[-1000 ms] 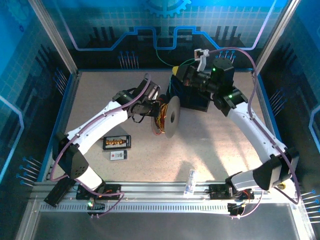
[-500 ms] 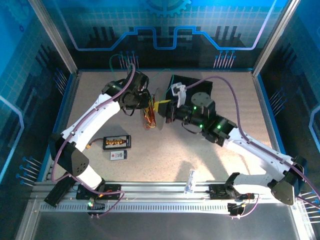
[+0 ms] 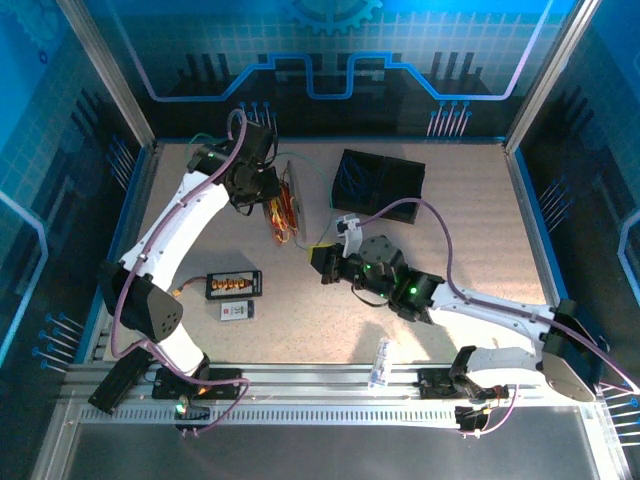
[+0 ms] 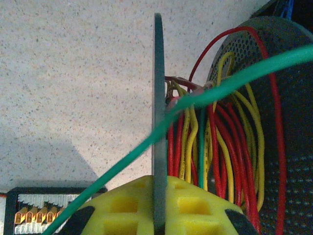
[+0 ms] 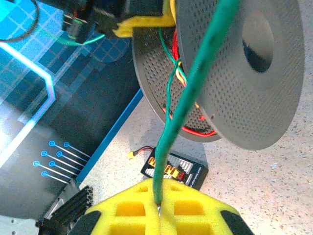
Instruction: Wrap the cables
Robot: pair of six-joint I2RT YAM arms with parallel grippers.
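Two grips: my left gripper [image 4: 158,211] is clamped on the spool [image 4: 158,98] flange, my right gripper [image 5: 158,208] pinched on the green cable [image 5: 195,83]. Hold it taut, feeding onto the wound cables [image 4: 220,147].

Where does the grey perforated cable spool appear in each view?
Top external: the grey perforated spool sits upper left of centre.
Left wrist: centre to right edge, seen edge-on.
Right wrist: upper right, behind the taut green cable.
Shared landmark: small black board with orange connectors.
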